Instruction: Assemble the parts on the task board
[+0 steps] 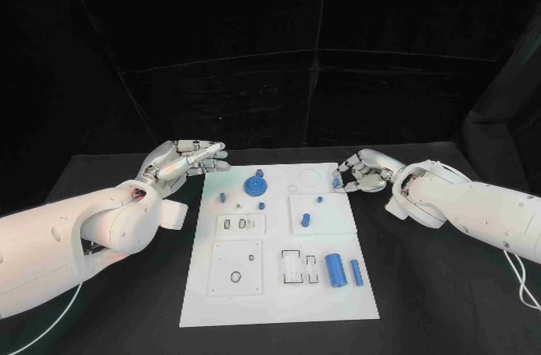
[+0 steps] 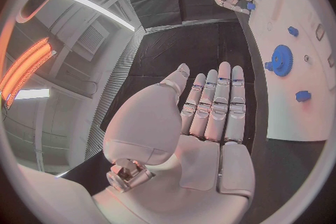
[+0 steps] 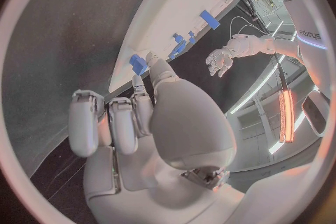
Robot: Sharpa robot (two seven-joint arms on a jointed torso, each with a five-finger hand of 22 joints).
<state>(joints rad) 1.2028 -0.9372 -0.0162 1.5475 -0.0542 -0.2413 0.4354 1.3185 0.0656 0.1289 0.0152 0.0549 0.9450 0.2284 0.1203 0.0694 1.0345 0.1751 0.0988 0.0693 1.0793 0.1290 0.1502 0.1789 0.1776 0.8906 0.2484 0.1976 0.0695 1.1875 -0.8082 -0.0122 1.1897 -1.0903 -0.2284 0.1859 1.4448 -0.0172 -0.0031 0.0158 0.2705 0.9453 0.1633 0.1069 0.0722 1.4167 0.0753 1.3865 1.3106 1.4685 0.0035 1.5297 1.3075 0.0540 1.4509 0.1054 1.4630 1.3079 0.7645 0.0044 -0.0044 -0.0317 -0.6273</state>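
Overhead, the flat white board (image 1: 282,245) lies lengthwise on the black table (image 1: 439,292), with the toothed blue gear (image 1: 256,187) near its far end and a smooth blue cylinder (image 1: 334,269) lying along its length nearer the robot; the left hand (image 1: 189,161) hovers off the far left corner, while the right hand (image 1: 363,173) reaches the far right edge. From the left wrist, that hand's fingers are straight and empty, the gear off to their right. From the right wrist, the right hand pinches a small blue part (image 3: 138,63) at the board's edge.
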